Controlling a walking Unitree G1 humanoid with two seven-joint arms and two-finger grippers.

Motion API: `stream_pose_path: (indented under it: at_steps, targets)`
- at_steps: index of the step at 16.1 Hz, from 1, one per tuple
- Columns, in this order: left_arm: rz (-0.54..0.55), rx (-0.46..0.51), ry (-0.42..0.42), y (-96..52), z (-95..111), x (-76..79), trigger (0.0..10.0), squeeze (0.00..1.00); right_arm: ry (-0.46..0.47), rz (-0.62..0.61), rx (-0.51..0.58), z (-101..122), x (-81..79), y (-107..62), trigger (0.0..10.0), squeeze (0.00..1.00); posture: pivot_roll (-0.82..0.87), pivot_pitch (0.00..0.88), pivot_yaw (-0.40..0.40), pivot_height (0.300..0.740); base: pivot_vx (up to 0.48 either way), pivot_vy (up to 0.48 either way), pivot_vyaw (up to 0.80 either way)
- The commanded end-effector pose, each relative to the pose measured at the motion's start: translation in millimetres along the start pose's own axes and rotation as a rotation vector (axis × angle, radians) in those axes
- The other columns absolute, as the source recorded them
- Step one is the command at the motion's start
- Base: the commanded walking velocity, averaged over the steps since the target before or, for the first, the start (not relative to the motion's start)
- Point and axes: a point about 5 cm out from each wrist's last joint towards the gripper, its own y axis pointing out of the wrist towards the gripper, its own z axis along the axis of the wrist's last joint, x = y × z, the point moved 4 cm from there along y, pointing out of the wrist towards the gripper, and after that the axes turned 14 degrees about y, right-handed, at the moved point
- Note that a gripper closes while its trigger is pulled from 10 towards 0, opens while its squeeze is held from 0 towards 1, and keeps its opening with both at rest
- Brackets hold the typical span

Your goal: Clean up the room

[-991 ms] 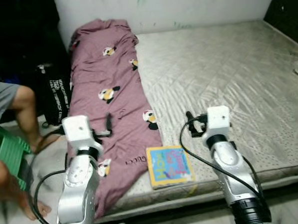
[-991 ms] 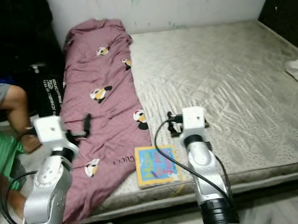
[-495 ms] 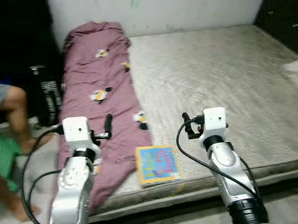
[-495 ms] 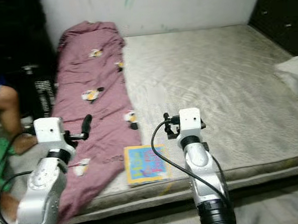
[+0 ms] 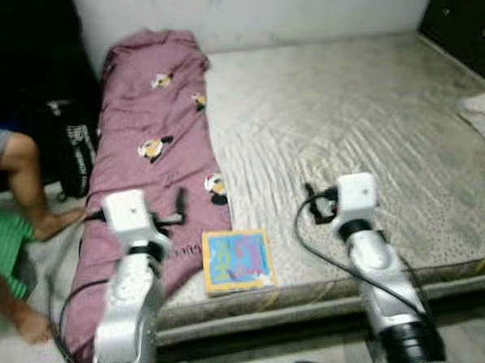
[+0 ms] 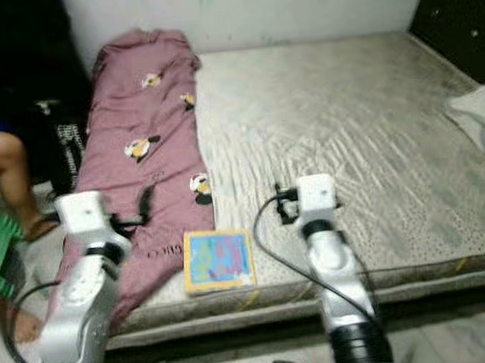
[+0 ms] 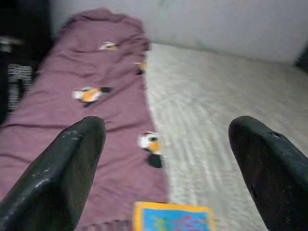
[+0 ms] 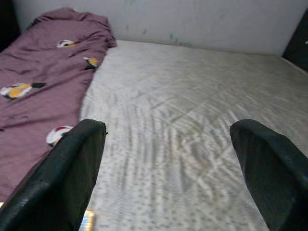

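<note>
A purple blanket (image 5: pixel 150 129) printed with penguins lies lengthwise along the left side of a bare grey mattress (image 5: pixel 345 119), and its lower end hangs over the front corner. A colourful book (image 5: pixel 238 260) with a yellow border rests flat at the mattress's front edge, between my two arms. My left gripper (image 7: pixel 166 127) is open and held above the blanket's lower part, just left of the book. The right gripper (image 8: pixel 168 127) is open too, hovering over bare mattress to the right of the book. Neither one holds anything.
A person's bare legs (image 5: pixel 22 169) and a green stool (image 5: pixel 6 243) are on the floor at the left, beside a black bag (image 5: pixel 74 150). A white cloth (image 5: pixel 484 112) lies at the mattress's right edge. Dark furniture (image 5: pixel 461 11) stands at the back right, and a white wall runs behind the bed.
The whole picture has shifted and blurred, so the camera has moved. Both arms keep the same raised pose with the fingers apart. The blanket and the book lie where they were.
</note>
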Motion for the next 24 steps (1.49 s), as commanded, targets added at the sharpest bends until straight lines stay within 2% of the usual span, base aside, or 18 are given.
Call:
stream_pose_path:
  at_steps: [1, 3, 4, 5, 6, 7, 9, 12, 16, 20, 24]
  targets:
    - [0.004, 0.036, 0.05, -3.5, 5.9, -7.3, 10.0, 0.0, 0.019, 0.009, 0.007, 1.4, -5.3, 0.6, 10.0, 0.0, -0.03, 0.047, 0.003, 0.74, 0.0, 0.0, 0.0]
    - [0.049, 0.047, 0.063, -5.1, 6.9, -13.4, 10.0, 0.0, 0.023, 0.009, 0.008, 1.9, -4.6, -0.3, 10.0, 0.0, -0.03, 0.049, 0.003, 0.74, 0.0, 0.0, 0.0]
    - [0.146, 0.106, 0.19, -9.6, 15.7, -30.2, 10.0, 0.0, 0.02, 0.004, 0.017, 4.6, -2.4, -2.3, 10.0, 0.0, -0.04, 0.05, 0.004, 0.74, 0.0, 0.0, 0.0]
    - [0.106, 0.107, 0.115, -14.9, 15.2, -32.4, 10.0, 0.0, 0.029, -0.005, 0.027, 8.0, -0.2, -4.1, 10.0, 0.0, -0.03, 0.05, 0.004, 0.74, 0.0, 0.0, 0.0]
    - [0.094, 0.091, 0.088, -18.4, 12.7, -34.8, 10.0, 0.0, 0.044, -0.017, 0.034, 10.5, 1.9, -5.6, 10.0, 0.0, -0.03, 0.05, 0.004, 0.74, 0.0, 0.0, 0.0]
    - [0.129, 0.061, 0.147, -21.7, 8.0, -41.8, 10.0, 0.0, 0.064, -0.03, 0.042, 13.2, 3.8, -7.6, 10.0, 0.0, -0.03, 0.051, 0.004, 0.74, 0.0, 0.0, 0.0]
    - [0.169, 0.012, 0.203, -27.5, -3.9, -50.9, 10.0, 0.0, 0.101, -0.033, 0.056, 17.1, 2.1, -14.2, 10.0, 0.0, -0.03, 0.041, 0.008, 0.74, 0.0, 0.0, 0.0]
    - [0.182, 0.001, 0.179, -26.4, -6.4, -49.6, 10.0, 0.0, 0.107, -0.019, 0.036, 10.5, -1.7, -17.2, 10.0, 0.0, -0.03, 0.031, 0.011, 0.74, 0.0, 0.0, 0.0]
    - [0.166, -0.004, 0.205, -29.3, -9.7, -49.5, 10.0, 0.0, 0.117, -0.018, 0.034, 12.3, -1.3, -17.3, 10.0, 0.0, -0.03, 0.033, 0.012, 0.74, 0.0, 0.0, 0.0]
    - [0.12, -0.024, 0.19, -30.0, -19.2, -42.3, 10.0, 0.0, 0.129, -0.015, 0.032, 10.8, -3.3, -19.9, 10.0, 0.0, -0.03, 0.034, 0.013, 0.74, 0.0, 0.0, 0.0]
    - [0.111, -0.02, 0.193, -29.1, -18.2, -41.2, 10.0, 0.0, 0.138, -0.012, 0.026, 9.7, -4.5, -19.6, 10.0, 0.0, -0.03, 0.043, 0.015, 0.74, 0.0, 0.0, 0.0]
